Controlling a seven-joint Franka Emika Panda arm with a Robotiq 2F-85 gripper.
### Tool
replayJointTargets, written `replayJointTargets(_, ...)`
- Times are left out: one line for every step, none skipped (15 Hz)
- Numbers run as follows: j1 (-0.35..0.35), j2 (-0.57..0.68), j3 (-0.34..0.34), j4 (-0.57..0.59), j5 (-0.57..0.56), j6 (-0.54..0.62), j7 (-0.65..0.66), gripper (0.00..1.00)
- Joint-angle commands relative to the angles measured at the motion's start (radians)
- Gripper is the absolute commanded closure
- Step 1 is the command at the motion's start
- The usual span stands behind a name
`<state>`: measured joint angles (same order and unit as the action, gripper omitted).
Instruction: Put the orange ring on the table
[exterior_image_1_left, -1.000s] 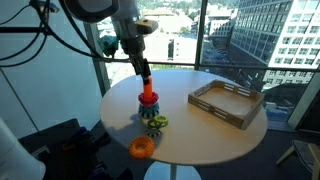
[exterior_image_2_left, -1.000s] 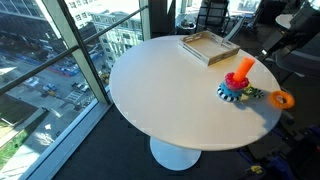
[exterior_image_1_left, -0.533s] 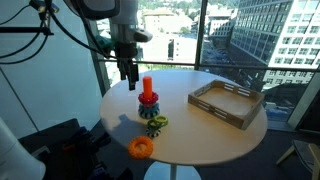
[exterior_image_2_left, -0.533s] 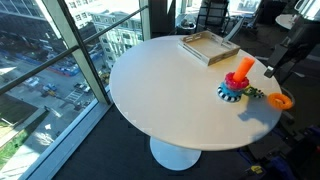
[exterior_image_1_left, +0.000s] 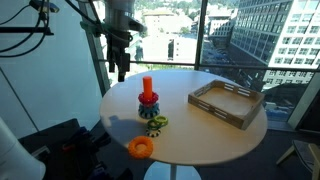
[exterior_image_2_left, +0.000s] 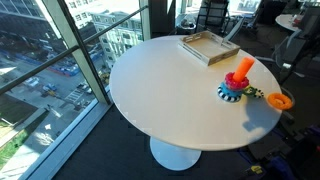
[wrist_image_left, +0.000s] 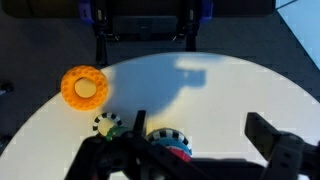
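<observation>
The orange ring (exterior_image_1_left: 141, 148) lies flat on the white round table (exterior_image_1_left: 205, 135) near its edge; it also shows in an exterior view (exterior_image_2_left: 281, 100) and in the wrist view (wrist_image_left: 84, 87). My gripper (exterior_image_1_left: 122, 72) hangs open and empty near the table's edge, not far from the ring. In the wrist view its dark fingers (wrist_image_left: 200, 140) are spread apart with nothing between them. The stacking toy with its upright orange-red peg (exterior_image_1_left: 147, 88) stands near the table's middle.
A small green gear-like ring (exterior_image_1_left: 156, 123) lies beside the stacking toy's base (exterior_image_2_left: 233, 91). A rectangular wooden tray (exterior_image_1_left: 226, 102) sits on the far side of the table. Large windows surround the table. Chairs stand behind the table's edge (wrist_image_left: 145, 30).
My gripper has risen from just above the peg and moved away sideways toward the table's edge. The orange ring has stayed on the table.
</observation>
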<state>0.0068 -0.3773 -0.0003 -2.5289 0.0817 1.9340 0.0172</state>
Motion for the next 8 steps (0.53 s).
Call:
replayJointTargets(0.006, -0.071, 0.012, 0.035, -0.016, -0.102, -0.002, 0.00)
replayJointTargets(0.008, -0.086, 0.016, 0.042, -0.015, -0.120, -0.001, 0.00)
replayJointTargets(0.010, -0.102, 0.019, 0.047, -0.013, -0.136, 0.000, 0.00)
replayJointTargets(0.011, -0.118, 0.022, 0.051, -0.012, -0.150, 0.002, 0.00)
replayJointTargets(0.012, -0.129, 0.025, 0.054, -0.011, -0.159, 0.002, 0.00)
replayJointTargets(0.013, -0.140, 0.029, 0.057, -0.012, -0.166, 0.005, 0.00)
replayJointTargets(0.013, -0.148, 0.032, 0.059, -0.013, -0.172, 0.007, 0.00)
replayJointTargets(0.013, -0.155, 0.036, 0.059, -0.015, -0.172, 0.011, 0.00)
